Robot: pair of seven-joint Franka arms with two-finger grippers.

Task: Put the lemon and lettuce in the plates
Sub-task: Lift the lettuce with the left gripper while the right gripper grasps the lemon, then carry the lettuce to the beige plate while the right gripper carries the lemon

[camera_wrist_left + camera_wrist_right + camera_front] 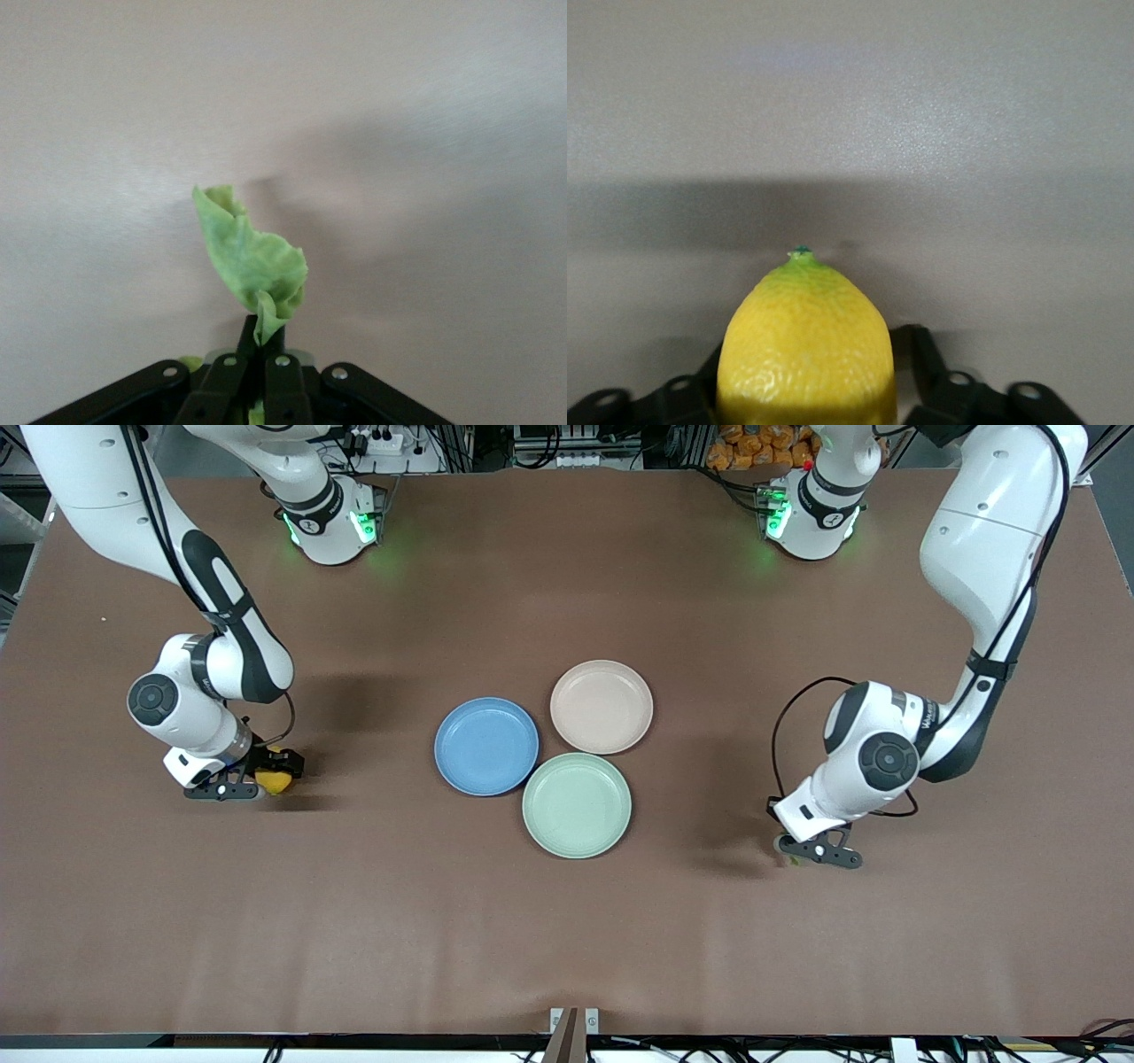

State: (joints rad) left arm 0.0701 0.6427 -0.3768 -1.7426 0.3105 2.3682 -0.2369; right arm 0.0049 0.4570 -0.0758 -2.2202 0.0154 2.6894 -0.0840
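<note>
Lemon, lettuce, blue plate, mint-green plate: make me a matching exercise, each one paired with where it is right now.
Things:
1. lemon
2. lettuce
3. blue plate
4. mint-green plate

Places:
A. nearest the front camera of the three plates
B. held between the fingers of the left gripper
C. plate nearest the right arm's end of the table
D. held between the fingers of the right gripper

Pairs: 1-D, 2-B, 3-C, 4-A

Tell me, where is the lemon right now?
The lemon sits in the right pincer low over the table at the right arm's end, well apart from the blue plate, its nearest plate.
</note>
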